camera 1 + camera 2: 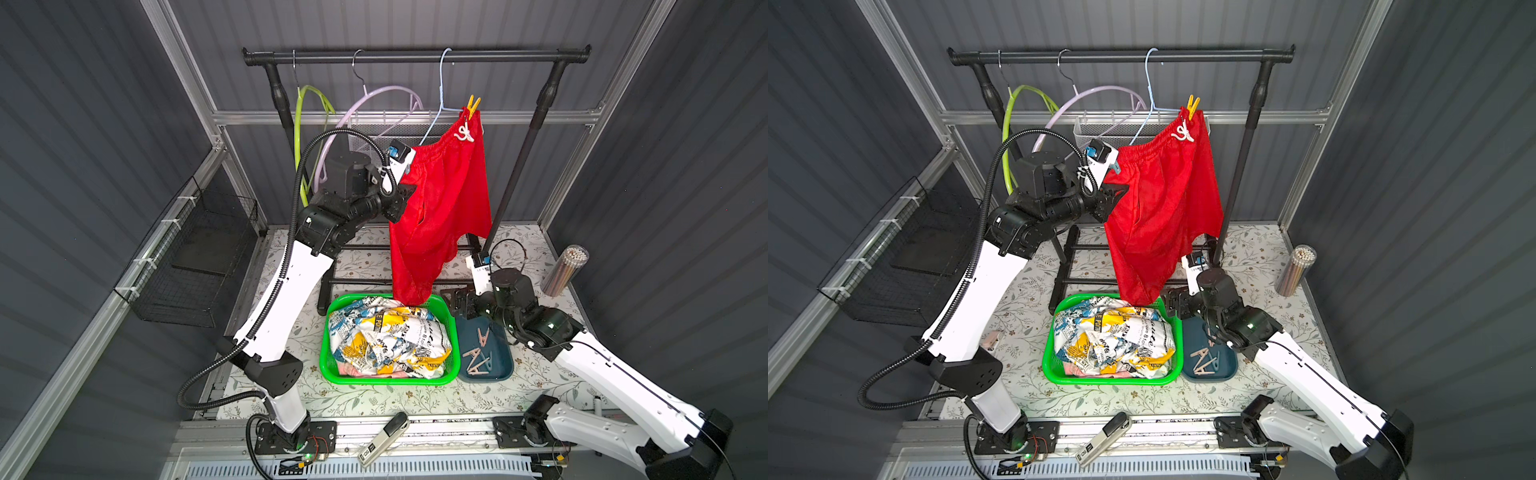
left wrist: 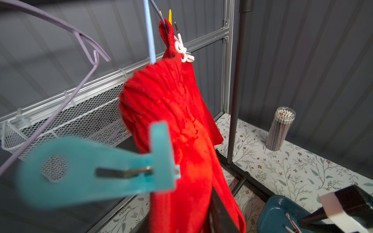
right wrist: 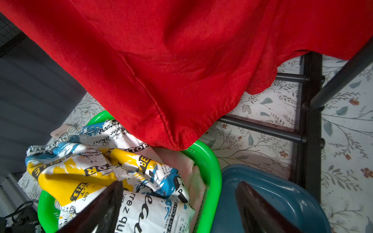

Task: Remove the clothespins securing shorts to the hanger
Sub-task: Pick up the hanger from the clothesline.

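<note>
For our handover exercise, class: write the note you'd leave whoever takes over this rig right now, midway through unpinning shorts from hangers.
Left pincer: around the red shorts' fabric, below the blue clothespin at the waistband; whether the pin bites fabric is unclear.
Right pincer: open, empty, over the green basket and blue tray.
Done: printed shorts lie in that basket, beige clothespins in that tray.
Left: free the blue clothespin, then the yellow clothespin holding the shorts to the light-blue hanger.
</note>
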Motion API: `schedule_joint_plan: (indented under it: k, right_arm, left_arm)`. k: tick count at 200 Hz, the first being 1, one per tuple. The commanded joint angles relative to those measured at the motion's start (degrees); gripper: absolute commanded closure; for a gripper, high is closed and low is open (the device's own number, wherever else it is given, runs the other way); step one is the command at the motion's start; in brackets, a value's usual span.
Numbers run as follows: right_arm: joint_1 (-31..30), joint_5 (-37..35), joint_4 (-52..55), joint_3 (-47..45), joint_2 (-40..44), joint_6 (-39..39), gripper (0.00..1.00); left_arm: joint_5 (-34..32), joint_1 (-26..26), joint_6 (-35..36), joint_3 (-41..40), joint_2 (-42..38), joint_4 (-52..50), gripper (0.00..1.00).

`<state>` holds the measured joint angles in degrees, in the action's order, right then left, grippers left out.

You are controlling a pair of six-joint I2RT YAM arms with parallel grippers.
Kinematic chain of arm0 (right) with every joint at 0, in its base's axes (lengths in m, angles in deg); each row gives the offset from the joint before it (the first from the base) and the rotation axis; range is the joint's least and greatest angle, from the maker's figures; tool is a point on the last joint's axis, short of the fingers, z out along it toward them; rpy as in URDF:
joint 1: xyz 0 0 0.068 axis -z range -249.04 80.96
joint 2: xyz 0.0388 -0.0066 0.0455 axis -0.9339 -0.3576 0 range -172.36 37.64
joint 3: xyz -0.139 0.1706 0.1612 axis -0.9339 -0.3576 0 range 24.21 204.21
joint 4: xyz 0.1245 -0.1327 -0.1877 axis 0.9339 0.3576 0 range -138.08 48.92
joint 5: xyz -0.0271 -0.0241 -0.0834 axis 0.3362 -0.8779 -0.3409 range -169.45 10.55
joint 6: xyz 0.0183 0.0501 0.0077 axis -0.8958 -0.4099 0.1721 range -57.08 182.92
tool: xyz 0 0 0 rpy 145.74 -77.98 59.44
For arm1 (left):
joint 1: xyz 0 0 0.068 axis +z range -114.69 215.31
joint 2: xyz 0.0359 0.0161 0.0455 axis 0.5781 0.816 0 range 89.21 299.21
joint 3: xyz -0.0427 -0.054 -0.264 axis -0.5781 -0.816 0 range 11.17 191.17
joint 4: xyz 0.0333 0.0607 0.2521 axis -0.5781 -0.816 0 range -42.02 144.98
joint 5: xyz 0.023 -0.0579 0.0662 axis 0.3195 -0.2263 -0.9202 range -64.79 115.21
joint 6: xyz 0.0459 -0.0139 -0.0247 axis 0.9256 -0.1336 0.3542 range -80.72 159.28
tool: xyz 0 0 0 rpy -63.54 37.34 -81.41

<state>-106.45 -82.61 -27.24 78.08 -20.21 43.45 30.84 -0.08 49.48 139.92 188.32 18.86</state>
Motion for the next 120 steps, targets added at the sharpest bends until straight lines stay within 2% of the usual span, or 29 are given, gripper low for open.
schedule_joint_plan:
  k: [1, 36, 57, 85, 98, 120]
  right_arm:
    - [0.2, -0.8, -0.4, -0.8, 0.5, 0.4, 0.12]
    - [0.2, -0.5, -0.4, -0.8, -0.1, 0.4, 0.15]
    - [0.3, -0.1, -0.4, -0.8, -0.5, 0.3, 0.17]
    - [0.2, 0.2, -0.5, -0.7, -0.8, 0.3, 0.20]
    - [0.2, 0.3, -0.5, -0.7, -0.8, 0.3, 0.21]
    - [0.2, 0.3, -0.5, -0.7, -0.9, 0.3, 0.23]
  left_arm:
    - [0.0, 0.4, -3.3, -2.1, -2.8, 5.2, 0.68]
    - [-0.8, 0.3, -4.0, -3.9, -4.7, 6.7, 0.70]
    - [-1.4, 0.3, -4.0, -3.9, -5.3, 6.0, 0.64]
    - [-2.6, 0.3, -3.4, -4.0, -6.1, 4.5, 0.65]
    - [-3.1, 0.3, -3.3, -4.7, -6.7, 4.6, 0.67]
    - [-3.4, 0.3, -2.9, -4.6, -6.9, 4.2, 0.77]
